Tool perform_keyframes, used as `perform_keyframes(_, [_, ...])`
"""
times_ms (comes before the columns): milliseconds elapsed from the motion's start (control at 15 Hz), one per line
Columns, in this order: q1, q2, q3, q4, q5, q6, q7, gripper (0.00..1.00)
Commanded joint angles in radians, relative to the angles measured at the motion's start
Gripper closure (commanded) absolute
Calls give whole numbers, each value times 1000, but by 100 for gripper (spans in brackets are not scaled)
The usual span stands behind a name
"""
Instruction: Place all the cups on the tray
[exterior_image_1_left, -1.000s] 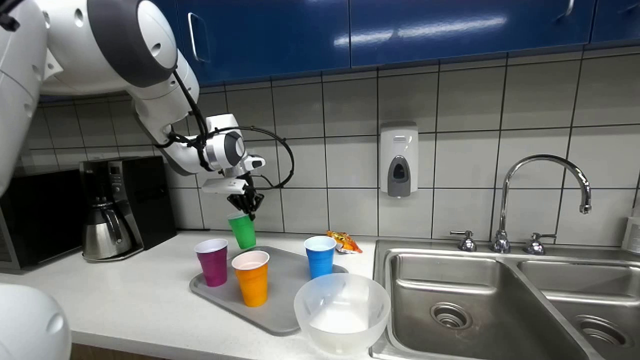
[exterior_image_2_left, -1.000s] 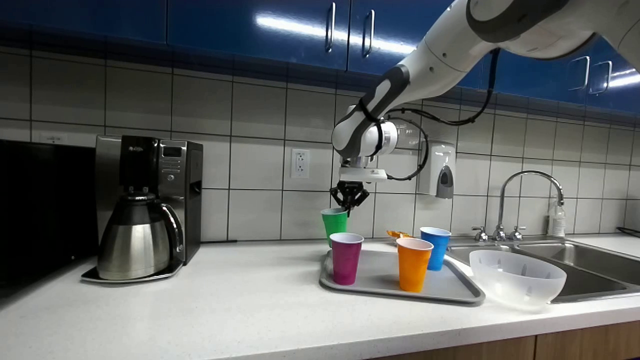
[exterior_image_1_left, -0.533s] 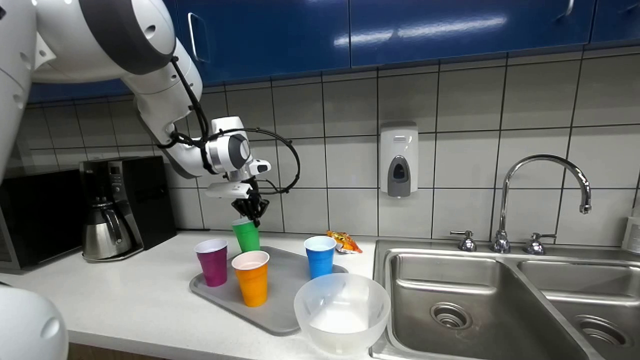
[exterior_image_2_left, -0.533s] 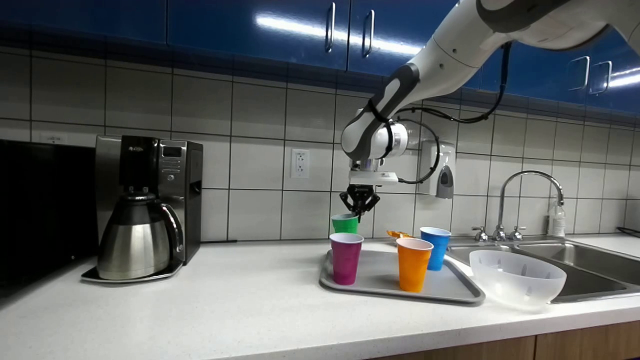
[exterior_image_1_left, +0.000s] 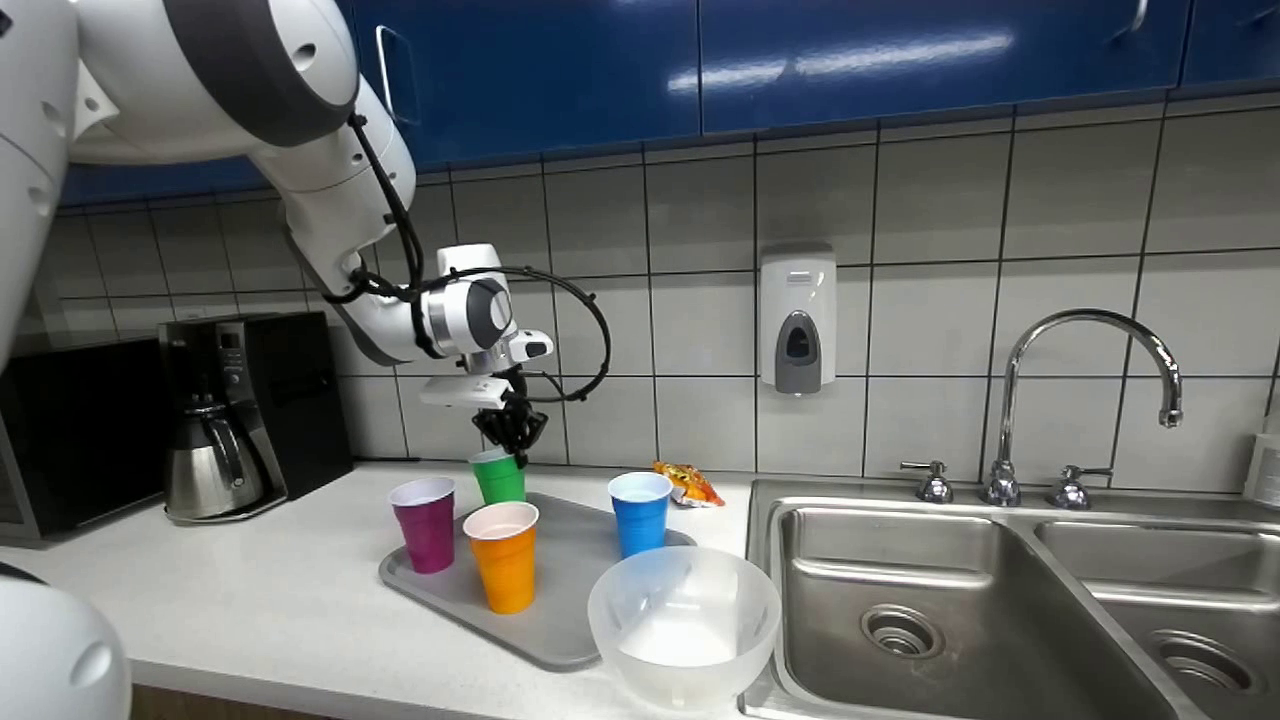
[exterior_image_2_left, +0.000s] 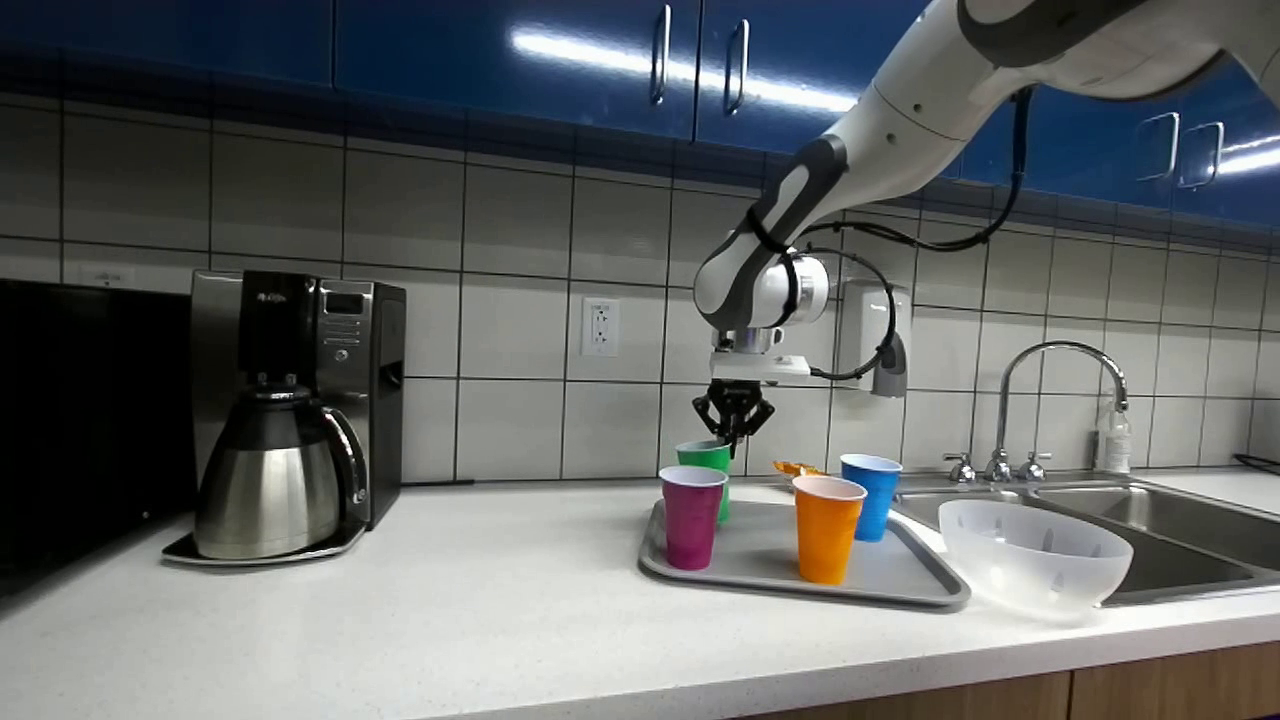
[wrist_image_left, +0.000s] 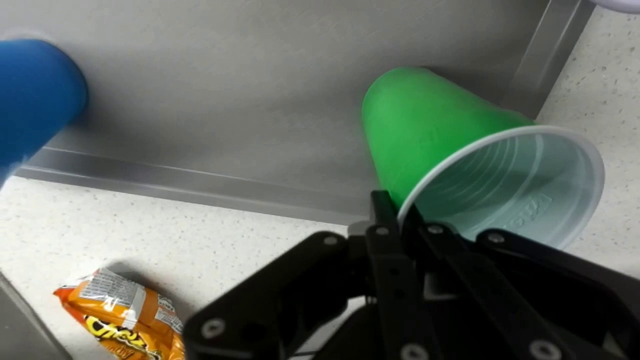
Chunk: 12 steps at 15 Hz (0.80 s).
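Wrist view, green cup (wrist_image_left: 417, 125), edge pinched between the jaws

Green cup (wrist_image_left: 420, 117), blue cup (exterior_image_1_left: 640, 520), orange cup (exterior_image_1_left: 506, 568), purple cup (exterior_image_2_left: 690, 528), grey tray (exterior_image_2_left: 765, 550), black hand (wrist_image_left: 398, 209), speckled white counter (wrist_image_left: 215, 235)

The back wall (exterior_image_2_left: 515, 325) is covered in pale tiles (exterior_image_2_left: 403, 210) set in neat rows, and on it are a white plug plate (exterior_image_2_left: 601, 327) and a white and grey soap box (exterior_image_1_left: 798, 290). Up high hang blue cupboards (exterior_image_2_left: 500, 80), so shiny that long white streaks of light (exterior_image_2_left: 590, 53) glow on them. A steel sink (exterior_image_1_left: 1000, 600) with 2 deep parts and a tall, bent, silver tap (exterior_image_1_left: 1009, 400) sits in the white, speckled table (exterior_image_2_left: 380, 620), and below the front edge are brown wood cupboards (exterior_image_2_left: 1180, 690).
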Motion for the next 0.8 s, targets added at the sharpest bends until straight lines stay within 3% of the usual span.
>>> perform_keyframes(0, [-23, -32, 17, -34, 19, 7, 2, 99])
perform_keyframes(267, [-28, -36, 17, -39, 25, 7, 2, 99])
perform_keyframes(333, [-28, -36, 15, -39, 23, 3, 4, 91])
perform_keyframes(400, [-30, -35, 16, -37, 24, -7, 1, 68])
perform_keyframes(533, [-30, -36, 13, -42, 19, -6, 2, 65])
perform_keyframes(733, [-34, -37, 12, -45, 19, -12, 0, 44])
